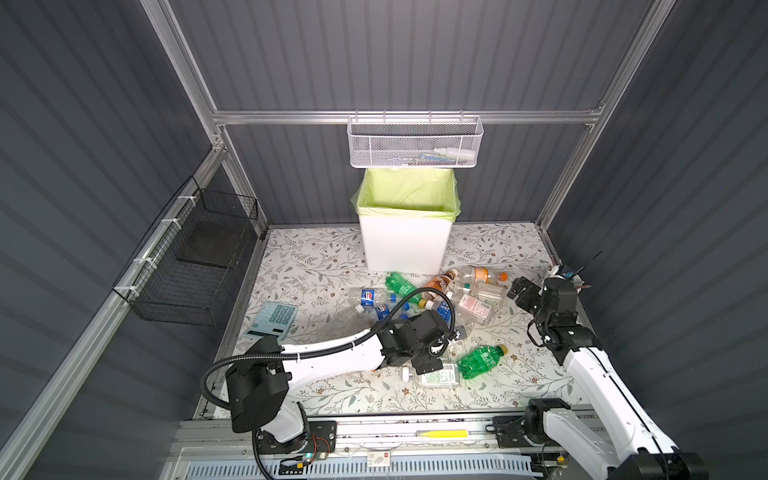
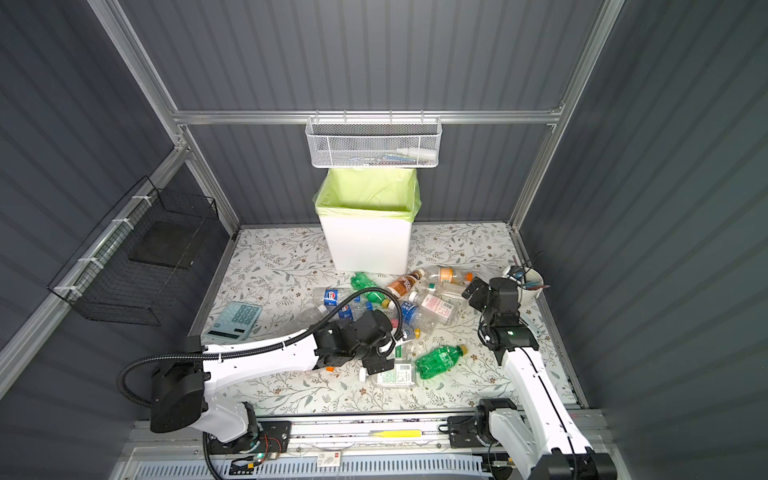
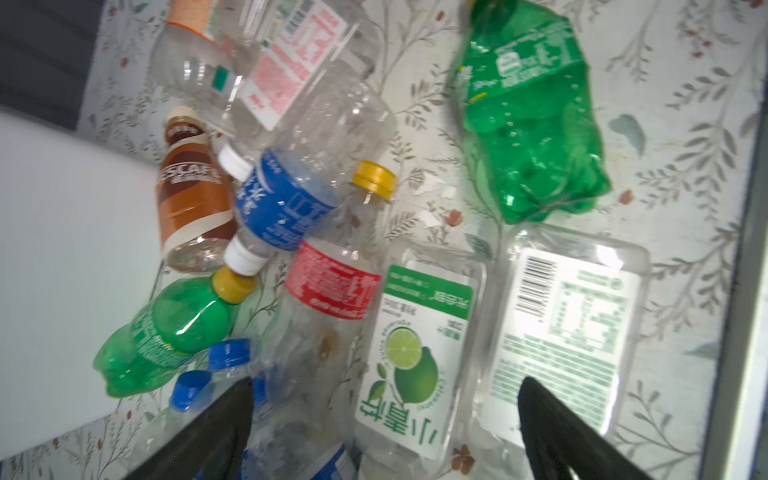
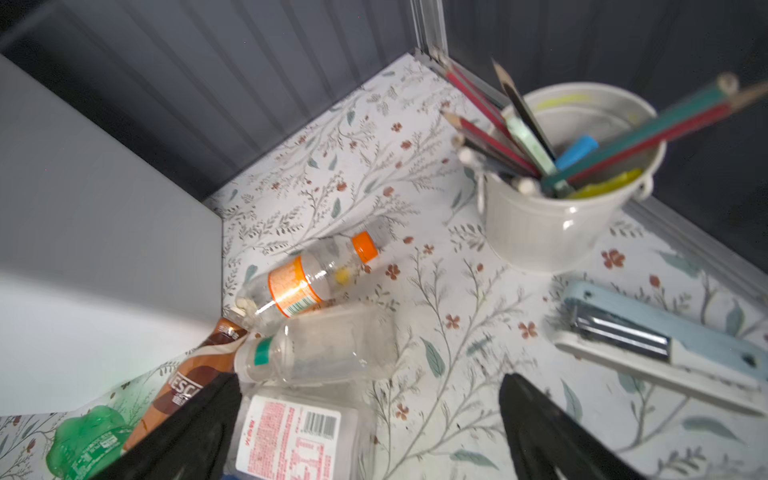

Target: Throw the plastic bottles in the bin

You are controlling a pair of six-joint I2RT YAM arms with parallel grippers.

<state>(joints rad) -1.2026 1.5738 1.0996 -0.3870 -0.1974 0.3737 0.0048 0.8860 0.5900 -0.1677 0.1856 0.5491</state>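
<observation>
Ahead of left jaws, lime bottle, seemingly left-right

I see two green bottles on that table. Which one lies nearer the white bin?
The green bottle at the heap's back edge, just in front of the bin. The other green bottle lies by itself toward the front, far from it.

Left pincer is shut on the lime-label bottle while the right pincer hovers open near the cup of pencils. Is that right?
Not quite. The left pincer is open, not shut: the left wrist view shows its fingers spread wide above the lime-label bottle. The right pincer does hover open near the cup of pencils.
</observation>
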